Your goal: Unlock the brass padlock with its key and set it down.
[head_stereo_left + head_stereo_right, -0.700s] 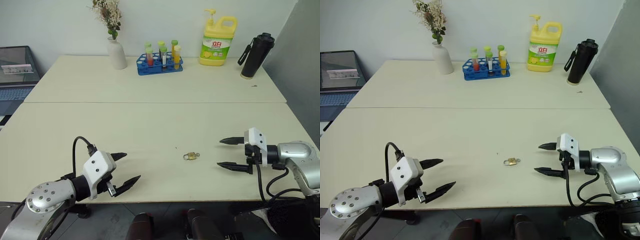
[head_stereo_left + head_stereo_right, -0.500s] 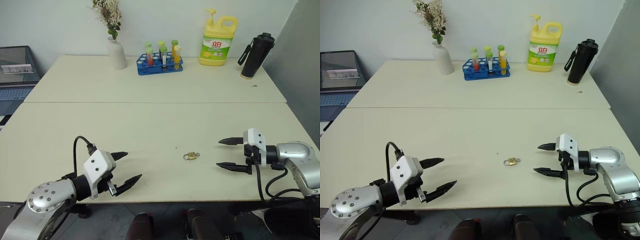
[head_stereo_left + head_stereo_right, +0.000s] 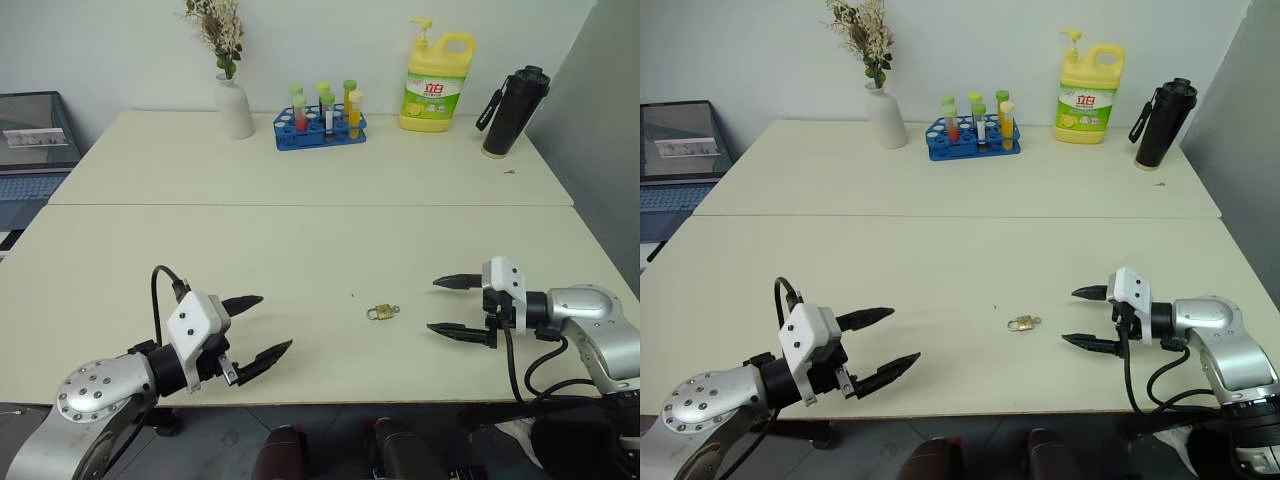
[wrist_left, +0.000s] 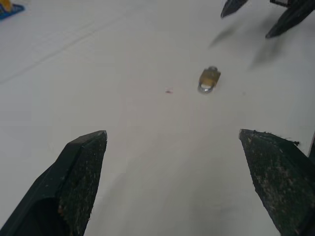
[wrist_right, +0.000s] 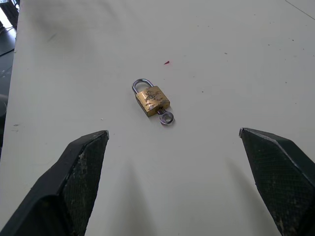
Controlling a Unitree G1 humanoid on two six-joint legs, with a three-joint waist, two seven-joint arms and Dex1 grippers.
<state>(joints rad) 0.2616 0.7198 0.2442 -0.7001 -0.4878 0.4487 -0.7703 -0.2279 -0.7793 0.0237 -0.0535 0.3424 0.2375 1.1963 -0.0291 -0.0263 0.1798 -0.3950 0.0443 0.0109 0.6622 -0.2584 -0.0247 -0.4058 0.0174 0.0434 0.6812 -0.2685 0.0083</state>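
Note:
The brass padlock [image 3: 380, 313] lies flat on the cream table [image 3: 300, 250], near the front edge, shackle [image 5: 141, 84] closed. The key [image 5: 166, 117] sticks out of the bottom of its body, ring end showing. My right gripper [image 3: 432, 305] hovers open just to the padlock's right, fingers pointing at it; the padlock [image 5: 151, 100] lies between and ahead of its fingertips. My left gripper [image 3: 276, 322] is open at the table's front left, farther from the padlock [image 4: 209, 78] and aimed toward it. Neither gripper touches anything.
Along the table's back stand a white vase with dried flowers [image 3: 233, 105], a blue test-tube rack [image 3: 320, 125], a yellow detergent bottle [image 3: 433, 85] and a black flask [image 3: 510, 110]. A laptop [image 3: 30, 150] sits off the left edge.
Both grippers have crept a little closer to the padlock, the left toward the right and forward, the right toward the left. The padlock has not moved.

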